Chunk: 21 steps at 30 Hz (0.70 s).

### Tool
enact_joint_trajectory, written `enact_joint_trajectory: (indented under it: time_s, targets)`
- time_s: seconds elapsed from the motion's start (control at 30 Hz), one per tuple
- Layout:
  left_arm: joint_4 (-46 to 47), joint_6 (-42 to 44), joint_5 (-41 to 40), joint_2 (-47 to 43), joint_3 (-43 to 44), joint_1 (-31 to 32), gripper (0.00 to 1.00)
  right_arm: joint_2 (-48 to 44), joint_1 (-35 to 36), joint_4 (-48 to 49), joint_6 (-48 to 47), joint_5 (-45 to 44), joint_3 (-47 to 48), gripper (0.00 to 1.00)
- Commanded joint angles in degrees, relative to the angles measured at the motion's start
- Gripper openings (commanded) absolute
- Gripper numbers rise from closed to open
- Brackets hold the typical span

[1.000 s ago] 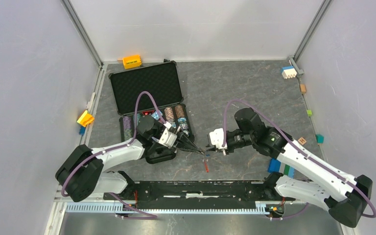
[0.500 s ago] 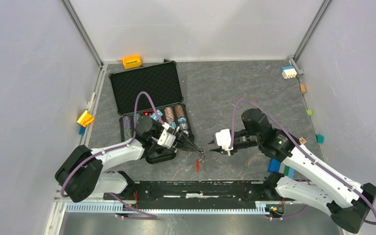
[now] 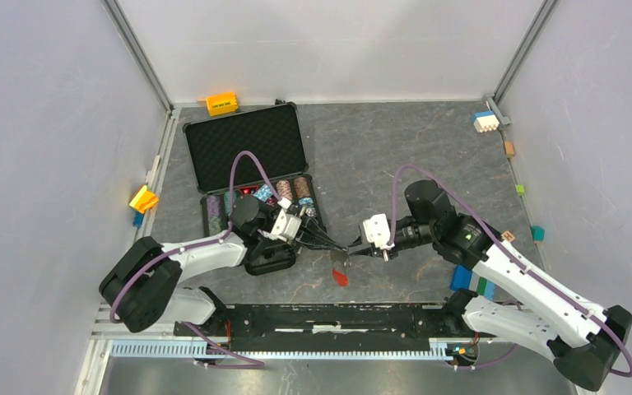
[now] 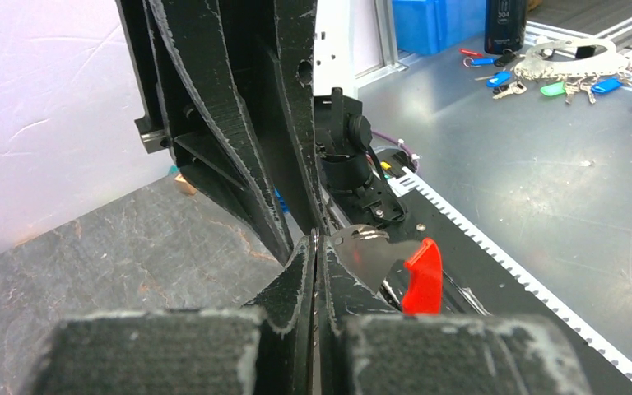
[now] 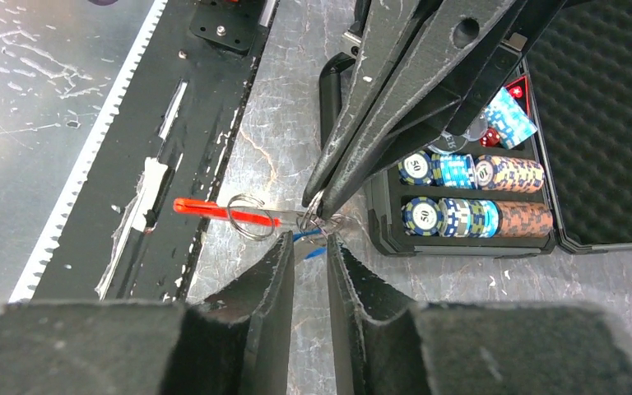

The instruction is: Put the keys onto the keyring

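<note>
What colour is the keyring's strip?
The strip is bright red; left wrist view shows it best.

Shiny metal keyring (image 5: 251, 216) with glossy red plastic strip (image 5: 206, 206), matt veined tabletop (image 5: 292, 99)

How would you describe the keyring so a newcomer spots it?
Find the open black poker chip case at left. Just right of it, the keyring dangles from the left gripper. Its bright red strip sets it apart from the chips.

Dark grey marbled tabletop (image 3: 395, 148) between pale lavender walls (image 3: 41, 164), under even light.
</note>
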<state>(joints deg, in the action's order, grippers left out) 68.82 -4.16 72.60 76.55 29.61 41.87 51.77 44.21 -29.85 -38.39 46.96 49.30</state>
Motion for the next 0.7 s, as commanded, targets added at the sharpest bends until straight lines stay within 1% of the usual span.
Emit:
enact_joint_trajectory:
  time_s: [0.0,0.23,0.3,0.4,0.67]
  targets:
    - [5.1,-3.3,-2.9,0.6,1.5,0.2,0.02,0.4,-0.1,3.4,1.8,0.9,1.1,0.26]
    - [6.2,-4.6,-4.9,1.2,1.4,0.2,0.02,0.9,-0.1,4.9,3.4,0.0,0.9,0.23]
    - [6.5,-5.2,-5.3,1.4,1.5,0.2,0.02,0.9,-0.1,5.3,3.7,-0.4,0.7,0.22]
    - [7.0,-5.8,-5.6,1.6,1.5,0.2,0.02,0.9,-0.1,5.9,4.0,-1.4,0.3,0.16]
    - [8.0,-6.9,-6.6,1.9,1.3,0.2,0.02,0.0,-0.1,7.8,4.7,-4.1,-1.0,0.13]
